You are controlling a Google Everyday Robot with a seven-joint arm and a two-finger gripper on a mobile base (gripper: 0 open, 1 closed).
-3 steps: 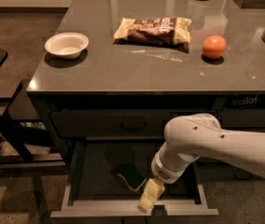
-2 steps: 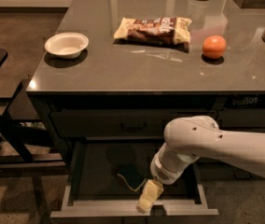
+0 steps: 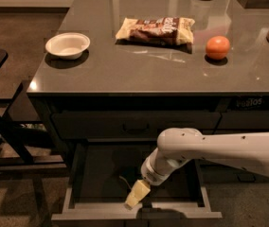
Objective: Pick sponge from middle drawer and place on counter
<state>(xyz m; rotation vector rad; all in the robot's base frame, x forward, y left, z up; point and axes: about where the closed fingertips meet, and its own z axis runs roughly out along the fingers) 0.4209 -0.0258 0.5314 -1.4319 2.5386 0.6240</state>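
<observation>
Since the earlier frames, the gripper (image 3: 137, 194) has been shifted leftward in the frame, and the white arm (image 3: 205, 150) has been carried with it; all other items are shown unmoved. The sponge (image 3: 128, 183) is seen only as a dim dark shape on the floor of the middle drawer (image 3: 71, 193), at lower centre of the frame. The gripper is placed just beside it, at its lower right, close above the drawer's front rim. Whether contact is made cannot be told, but the gripper is wide open. The drawer is shown pulled fully out below a closed drawer with a dark bar handle (image 3: 135, 126).

The arm is seen entering from the right edge and bending down into the open drawer. Above, the counter (image 3: 125, 67) fills the upper half of the frame. On it are shown a white bowl (image 3: 67, 45) at upper left, a brown-and-yellow snack bag (image 3: 156, 30) at upper centre, and an orange fruit (image 3: 218, 47) to the right of the bag, well apart from the bowl. A dark chair frame (image 3: 2, 126) is seen at the left edge.
</observation>
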